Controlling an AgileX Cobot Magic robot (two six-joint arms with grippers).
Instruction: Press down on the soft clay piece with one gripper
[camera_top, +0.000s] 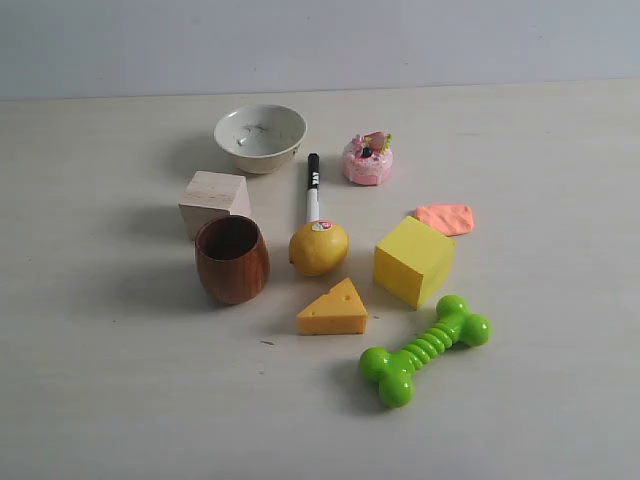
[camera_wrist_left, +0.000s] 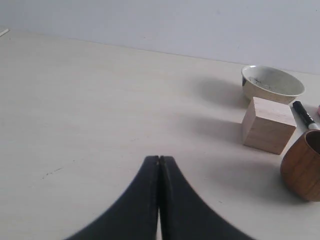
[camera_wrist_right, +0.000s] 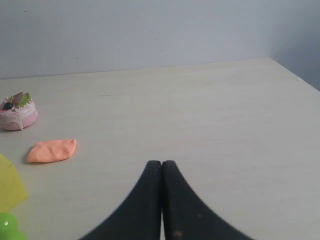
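Note:
The soft clay piece (camera_top: 445, 218) is a thin salmon-orange slab lying flat on the table, just behind the yellow cube (camera_top: 413, 261). The right wrist view also shows the clay piece (camera_wrist_right: 52, 150), well off to one side of my right gripper (camera_wrist_right: 161, 163), which is shut and holds nothing, apart from the clay over bare table. My left gripper (camera_wrist_left: 159, 158) is shut and holds nothing too, over bare table short of the wooden block (camera_wrist_left: 267, 125). Neither gripper appears in the exterior view.
Around the clay stand a pink cake toy (camera_top: 367, 159), a white bowl (camera_top: 260, 136), a black marker (camera_top: 313, 187), a lemon (camera_top: 319, 248), a brown wooden cup (camera_top: 232, 259), a cheese wedge (camera_top: 333, 310) and a green toy bone (camera_top: 425, 348).

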